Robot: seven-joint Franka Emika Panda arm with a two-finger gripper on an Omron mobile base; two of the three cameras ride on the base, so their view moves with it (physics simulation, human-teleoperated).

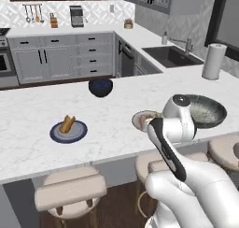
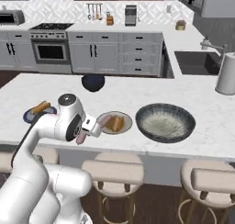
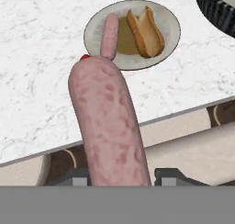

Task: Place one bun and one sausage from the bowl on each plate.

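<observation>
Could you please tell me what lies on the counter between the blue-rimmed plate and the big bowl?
The beige plate, carrying a bun and a sausage, sits between the blue-rimmed plate and the bowl, as the right base view shows.

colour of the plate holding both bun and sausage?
Beige plate with a brown centre, clearest in the hand view.

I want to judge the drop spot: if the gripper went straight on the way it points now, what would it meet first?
Probably the beige plate, near the sausage on the plate. The gripper, shut on the held sausage, points that way, though depth is unclear.
</observation>
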